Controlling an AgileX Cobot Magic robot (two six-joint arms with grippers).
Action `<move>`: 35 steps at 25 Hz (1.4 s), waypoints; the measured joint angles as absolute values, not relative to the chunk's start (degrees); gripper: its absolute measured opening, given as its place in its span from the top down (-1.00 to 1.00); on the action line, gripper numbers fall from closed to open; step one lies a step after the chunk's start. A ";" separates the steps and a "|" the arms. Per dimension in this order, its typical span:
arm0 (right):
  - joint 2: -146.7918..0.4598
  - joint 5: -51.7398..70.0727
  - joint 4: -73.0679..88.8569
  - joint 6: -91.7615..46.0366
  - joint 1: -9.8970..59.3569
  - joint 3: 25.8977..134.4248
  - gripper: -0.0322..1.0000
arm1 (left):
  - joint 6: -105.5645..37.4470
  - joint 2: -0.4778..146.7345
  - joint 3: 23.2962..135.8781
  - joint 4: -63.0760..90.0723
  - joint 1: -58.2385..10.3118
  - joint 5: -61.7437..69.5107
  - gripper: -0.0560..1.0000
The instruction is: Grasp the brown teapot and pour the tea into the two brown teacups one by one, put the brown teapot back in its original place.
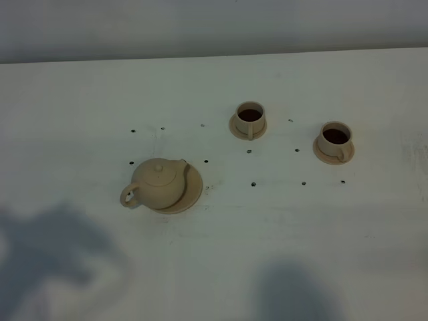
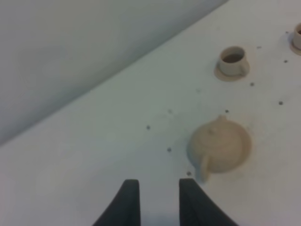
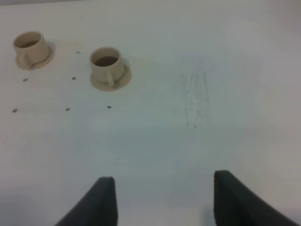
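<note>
Two small beige cylindrical teacups, one left and one right, hold dark tea on matching saucers. The pale tan round-bellied ceramic teapot, lid on, sits upon its wide beige saucer, near-left. Left gripper narrowly parted; right gripper spread wide, both empty.

Dim, soft-focus, near-edge arm shadows
</note>
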State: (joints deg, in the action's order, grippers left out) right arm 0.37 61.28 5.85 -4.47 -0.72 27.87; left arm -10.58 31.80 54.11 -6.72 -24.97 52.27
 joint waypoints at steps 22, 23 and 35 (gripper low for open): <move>0.37 61.28 5.85 -4.47 -0.72 27.87 0.07 | -7.81 7.82 39.14 7.54 -2.49 65.12 0.43; 0.37 61.28 5.85 -4.47 -0.72 27.87 0.07 | -7.35 6.68 37.55 7.57 -2.49 65.20 0.43; 0.37 61.28 5.85 -4.47 -0.72 27.87 0.07 | -7.42 2.14 33.64 6.87 -2.49 65.50 -0.08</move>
